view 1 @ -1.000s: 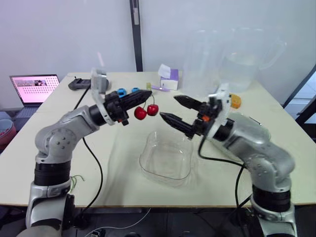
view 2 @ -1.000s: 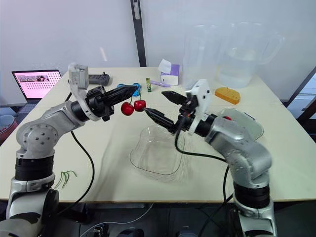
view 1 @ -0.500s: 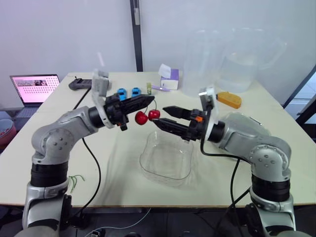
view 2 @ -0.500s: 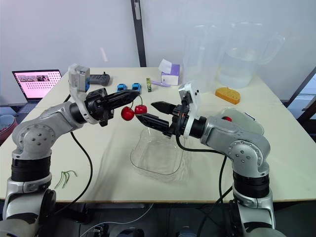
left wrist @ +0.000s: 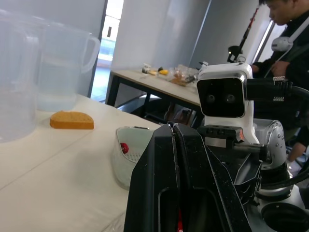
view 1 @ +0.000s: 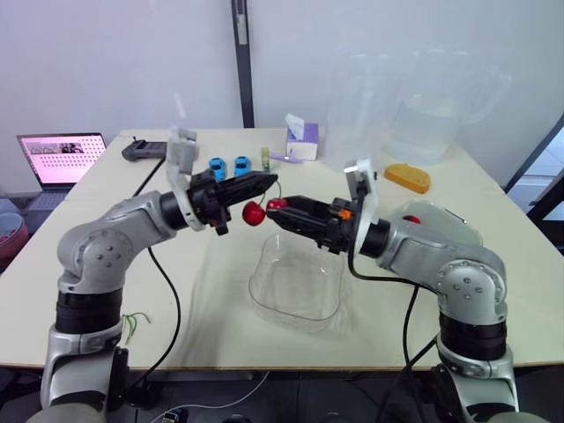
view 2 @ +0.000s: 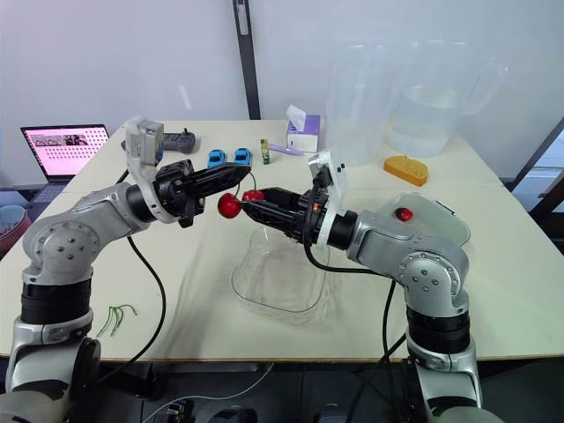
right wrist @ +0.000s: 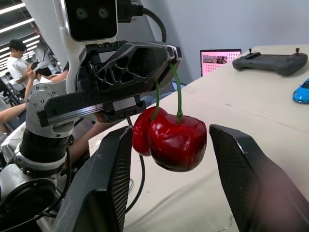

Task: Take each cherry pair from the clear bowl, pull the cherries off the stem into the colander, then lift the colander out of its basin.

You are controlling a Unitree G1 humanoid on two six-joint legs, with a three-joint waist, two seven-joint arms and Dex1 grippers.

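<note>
Red and shiny, the cherry pair hangs above the worktop in the eye views, just over the far edge of the clear bowl. The left jaws are shut tight on the top of it. The right jaws reach in from the other side, with one finger on each side of the fruit. The bowl looks empty. By the right arm sits the pale colander, and I can see one cherry inside it. In the left wrist view the left jaws are pressed together with no gap. Past them, the colander and its one cherry sit on the worktop. In the right wrist view the pair dangles on two green stems from the tip of the left jaws. It hangs right in the gap of the right jaws, which are wide and not yet pinching. I think this is the last pair, so some of the picking looks done. What is left is to pull these two off, drop them in the colander, then lift the colander up and out.
</note>
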